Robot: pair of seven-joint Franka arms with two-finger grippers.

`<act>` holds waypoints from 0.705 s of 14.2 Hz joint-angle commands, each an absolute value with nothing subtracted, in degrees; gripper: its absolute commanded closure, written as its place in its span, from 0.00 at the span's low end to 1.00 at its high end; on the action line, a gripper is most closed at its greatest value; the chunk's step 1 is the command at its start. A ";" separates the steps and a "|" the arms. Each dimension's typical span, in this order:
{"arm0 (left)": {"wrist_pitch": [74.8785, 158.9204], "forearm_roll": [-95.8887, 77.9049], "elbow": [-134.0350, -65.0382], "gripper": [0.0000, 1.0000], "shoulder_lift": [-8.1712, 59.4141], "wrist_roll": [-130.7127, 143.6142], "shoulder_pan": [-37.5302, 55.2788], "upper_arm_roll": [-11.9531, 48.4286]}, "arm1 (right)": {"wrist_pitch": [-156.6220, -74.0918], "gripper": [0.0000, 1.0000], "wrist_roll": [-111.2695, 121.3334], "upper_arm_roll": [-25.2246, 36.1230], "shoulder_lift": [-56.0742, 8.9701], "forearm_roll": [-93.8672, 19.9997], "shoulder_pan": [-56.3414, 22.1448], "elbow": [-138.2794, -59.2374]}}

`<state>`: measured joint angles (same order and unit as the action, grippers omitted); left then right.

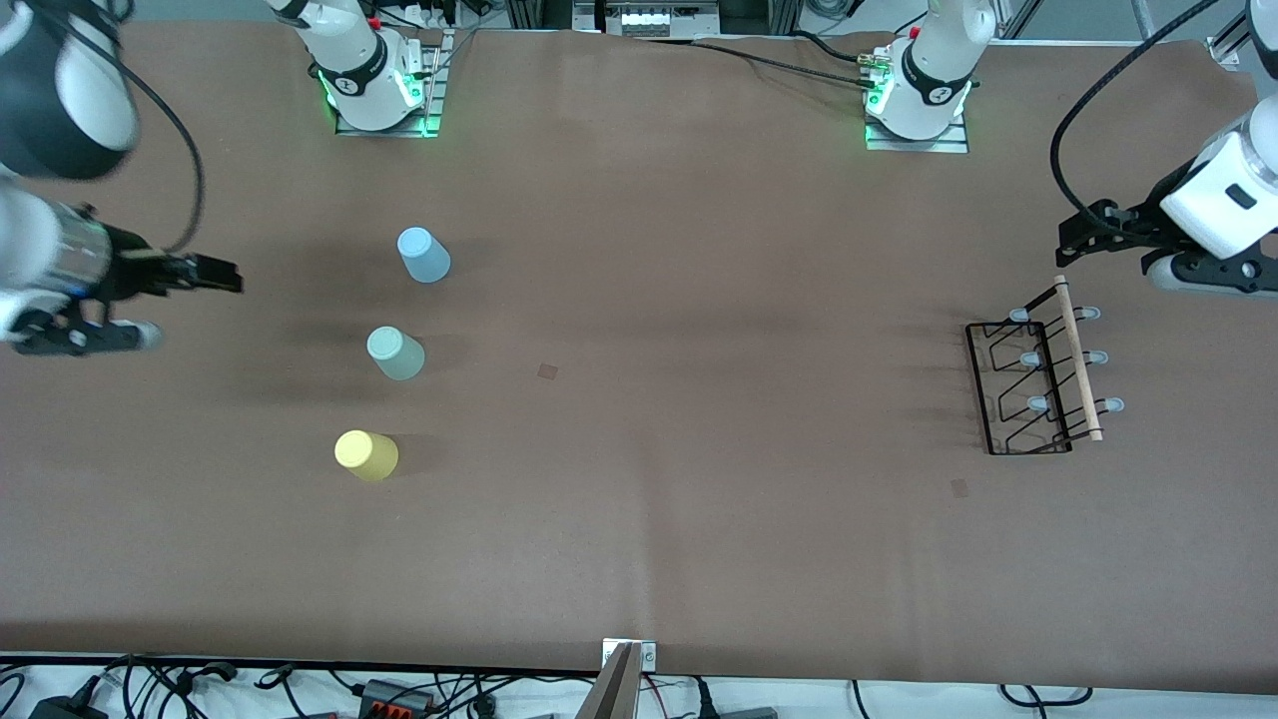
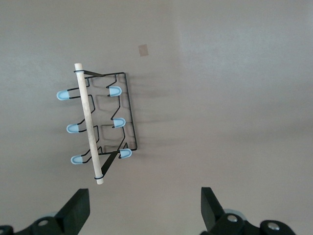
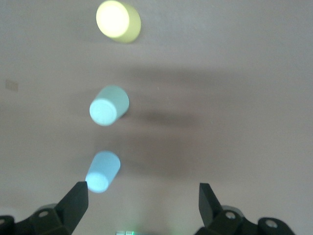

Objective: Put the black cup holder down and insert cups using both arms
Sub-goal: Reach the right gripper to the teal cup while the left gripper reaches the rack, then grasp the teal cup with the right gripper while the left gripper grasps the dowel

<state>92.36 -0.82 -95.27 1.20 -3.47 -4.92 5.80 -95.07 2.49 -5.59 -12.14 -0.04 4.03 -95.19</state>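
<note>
Yellow cup (image 1: pixel 365 454) sits well apart from right pincer (image 1: pixel 205 272).

You've got the cup holder (image 1: pixel 1038 374) at the left arm's end of the table (image 1: pixel 699 499). From it, three cups (image 1: pixel 395 354) stand well apart toward the right arm's end, in a row running nearer to farther.

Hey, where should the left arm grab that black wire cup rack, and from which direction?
Probably by the wooden rod that runs along the top of the rack. It is the highest part, straight and slim, with the blue-tipped prongs sticking out lower on both sides. Come straight down from above with the left tool, already open, fingers straddling the rod near its middle so the rack hangs level.
</note>
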 commanded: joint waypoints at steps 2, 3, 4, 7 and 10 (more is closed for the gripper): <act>91.93 0.09 -92.82 0.00 4.65 -3.96 -6.59 5.71 | -117.44 0.00 1.93 -5.71 -8.35 -0.35 2.29 -112.81; 91.93 0.09 -92.20 0.00 5.88 -4.13 -7.03 5.71 | -124.03 0.00 1.32 -5.71 -8.35 -0.35 1.68 -116.77; 91.93 0.09 -91.68 0.00 7.28 -4.13 -7.38 5.71 | -129.84 0.00 -0.16 -5.71 -8.52 -0.35 0.89 -120.46; 92.37 0.18 -91.14 0.00 10.88 -4.57 -8.52 5.63 | -138.23 0.00 -0.70 -5.71 -11.15 -0.53 -0.79 -124.18; 100.33 1.66 -91.66 0.00 15.81 -3.61 -9.66 5.54 | -142.02 0.00 -3.32 -5.71 -12.83 -0.53 -2.45 -124.98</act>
<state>96.42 -0.34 -93.56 11.90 -3.59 -8.52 5.33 -139.67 -0.90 -5.85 -12.81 -0.04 -1.03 -123.98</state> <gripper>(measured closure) 0.000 0.000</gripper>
